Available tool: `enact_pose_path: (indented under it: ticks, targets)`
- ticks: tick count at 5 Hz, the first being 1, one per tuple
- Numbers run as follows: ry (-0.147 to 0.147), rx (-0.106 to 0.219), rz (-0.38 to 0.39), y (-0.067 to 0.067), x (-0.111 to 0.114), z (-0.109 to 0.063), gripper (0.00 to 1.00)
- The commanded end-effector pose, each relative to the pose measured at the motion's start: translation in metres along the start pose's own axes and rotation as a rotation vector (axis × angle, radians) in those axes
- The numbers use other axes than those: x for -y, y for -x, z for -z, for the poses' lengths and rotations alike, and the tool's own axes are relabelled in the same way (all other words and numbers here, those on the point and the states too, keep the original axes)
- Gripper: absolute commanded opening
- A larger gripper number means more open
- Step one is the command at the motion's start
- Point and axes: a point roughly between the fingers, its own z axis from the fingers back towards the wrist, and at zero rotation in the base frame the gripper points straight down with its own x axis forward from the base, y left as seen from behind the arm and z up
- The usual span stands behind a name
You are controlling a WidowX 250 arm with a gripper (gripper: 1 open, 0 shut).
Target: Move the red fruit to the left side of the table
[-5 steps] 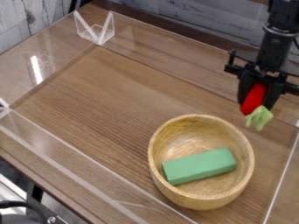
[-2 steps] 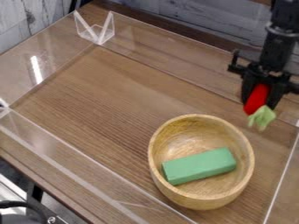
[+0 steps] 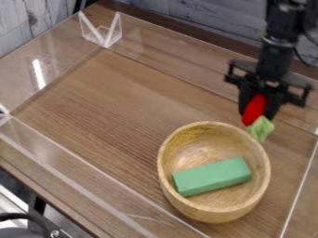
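gripper clamped on red fruit, prob. just above wooden bowl rim, w/ green block inside.

Robot arm, single unit: black throughout, matte finish, slim column-like forearm of stacked cylindrical segments entering from the top edge. Wrist section narrows slightly, then meets a wide black crossbar housing with short blocky ends projecting to either side. Gripper: black jaws hanging below the crossbar, short and straight, with a red fruit held between them. No legible markings, labels or screws; cables not distinguishable at this resolution
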Motion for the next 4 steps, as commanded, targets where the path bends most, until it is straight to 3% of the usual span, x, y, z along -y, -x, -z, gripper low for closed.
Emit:
enact_pose_path:
  ticks: [1,3,4]
  targets:
    - [0.028,0.086,-0.009,0.003,-0.017,-0.031,0.00]
    - [0.036,0.087,0.034,0.003,-0.025,-0.020,0.00]
    - [0.040,0.092,0.069,0.002,-0.028,-0.028,0.00]
